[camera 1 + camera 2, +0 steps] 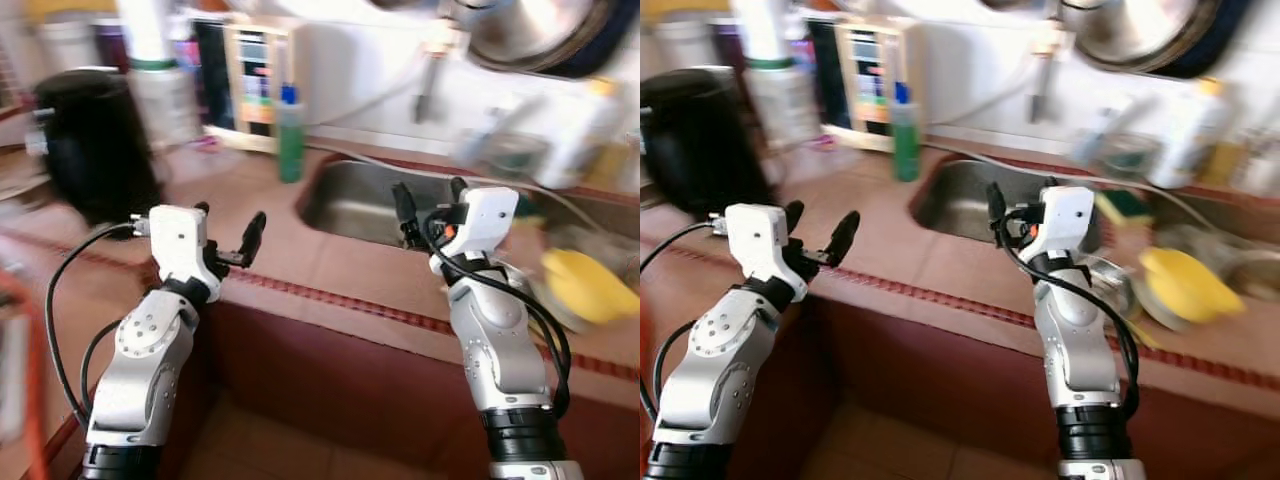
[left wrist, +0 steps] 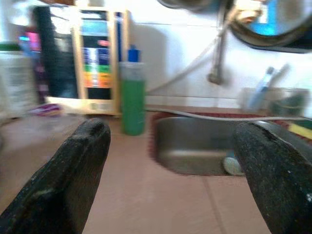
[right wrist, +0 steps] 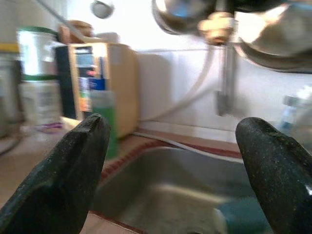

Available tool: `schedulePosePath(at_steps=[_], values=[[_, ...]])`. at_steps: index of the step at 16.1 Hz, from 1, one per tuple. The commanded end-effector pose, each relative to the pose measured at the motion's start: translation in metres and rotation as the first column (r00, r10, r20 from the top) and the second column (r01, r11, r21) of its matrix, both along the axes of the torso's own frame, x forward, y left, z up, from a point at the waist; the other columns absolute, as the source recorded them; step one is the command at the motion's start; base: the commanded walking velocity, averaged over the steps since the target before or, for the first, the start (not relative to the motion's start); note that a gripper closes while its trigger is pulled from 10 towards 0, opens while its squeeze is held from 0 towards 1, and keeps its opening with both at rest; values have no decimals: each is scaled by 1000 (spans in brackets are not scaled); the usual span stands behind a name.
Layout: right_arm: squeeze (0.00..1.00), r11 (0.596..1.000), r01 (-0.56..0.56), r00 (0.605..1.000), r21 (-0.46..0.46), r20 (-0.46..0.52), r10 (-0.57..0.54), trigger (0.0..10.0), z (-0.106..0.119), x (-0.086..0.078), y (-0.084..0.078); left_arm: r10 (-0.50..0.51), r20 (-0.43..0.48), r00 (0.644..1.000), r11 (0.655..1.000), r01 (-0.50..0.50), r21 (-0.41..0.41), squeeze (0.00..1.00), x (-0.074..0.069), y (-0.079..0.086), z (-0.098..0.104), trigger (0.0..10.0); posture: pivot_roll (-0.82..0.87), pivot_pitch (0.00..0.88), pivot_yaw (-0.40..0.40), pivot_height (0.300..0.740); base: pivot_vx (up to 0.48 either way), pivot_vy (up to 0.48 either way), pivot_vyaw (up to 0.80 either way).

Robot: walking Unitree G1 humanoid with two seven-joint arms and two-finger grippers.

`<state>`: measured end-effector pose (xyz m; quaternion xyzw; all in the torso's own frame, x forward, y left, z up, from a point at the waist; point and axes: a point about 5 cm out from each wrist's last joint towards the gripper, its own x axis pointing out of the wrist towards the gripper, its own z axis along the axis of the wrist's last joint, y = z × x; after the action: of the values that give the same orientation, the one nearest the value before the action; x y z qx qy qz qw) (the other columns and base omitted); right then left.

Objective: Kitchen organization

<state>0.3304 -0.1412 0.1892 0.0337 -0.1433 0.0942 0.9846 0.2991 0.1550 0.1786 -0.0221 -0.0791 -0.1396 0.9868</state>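
A green bottle point(image 1: 291, 137) with a blue cap stands upright on the reddish counter point(image 1: 250, 190), its long axis vertical, at the sink's point(image 1: 365, 205) far left corner. It lies ahead of the left tool point(image 1: 228, 235) and a little to that tool's right, well apart from it; from the right tool point(image 1: 428, 205) it is ahead and off to the left, across the sink. The pictures are blurred, so no label can be read.

The left tool hovers over the counter's front part, its two black fingers point(image 2: 63, 180) spread wide with nothing between them. The right tool hangs over the sink's near edge, its fingers point(image 3: 73, 165) also wide apart and empty.

The sink is a steel basin sunk into the counter, with a tap point(image 3: 224, 63) on the white wall above it and a pale round thing point(image 2: 233, 165) on its floor. A yellow bowl-like thing point(image 1: 585, 285) rests on the counter to the right of the right tool, near it. A black bin-like thing point(image 1: 95, 140) stands to the left of the left tool and farther back. Behind the bottle a wooden-framed panel point(image 1: 252, 85) leans at the wall, beside a white container point(image 1: 160, 90).
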Motion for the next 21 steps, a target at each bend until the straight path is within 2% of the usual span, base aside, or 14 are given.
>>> schedulePosePath(at_steps=[1,6,21], values=[[0,1000,5,1000,-8,-12,-5,10000,0,2,-1,-24,30,999,1000,24,-3,0,-1,-3,6,10000,-50,2,-7,740,0,0,-606],[0,1000,-5,1000,-23,-3,5,10000,1,2,-1,-48,36,998,999,48,-21,0,-3,-5,6,10000,-51,0,-18,740,0,-75,-460],[0,998,-42,999,-56,3,42,10000,1,4,5,-44,33,998,999,45,-24,0,-2,-5,5,10000,-47,0,-28,740,0,-480,0]])
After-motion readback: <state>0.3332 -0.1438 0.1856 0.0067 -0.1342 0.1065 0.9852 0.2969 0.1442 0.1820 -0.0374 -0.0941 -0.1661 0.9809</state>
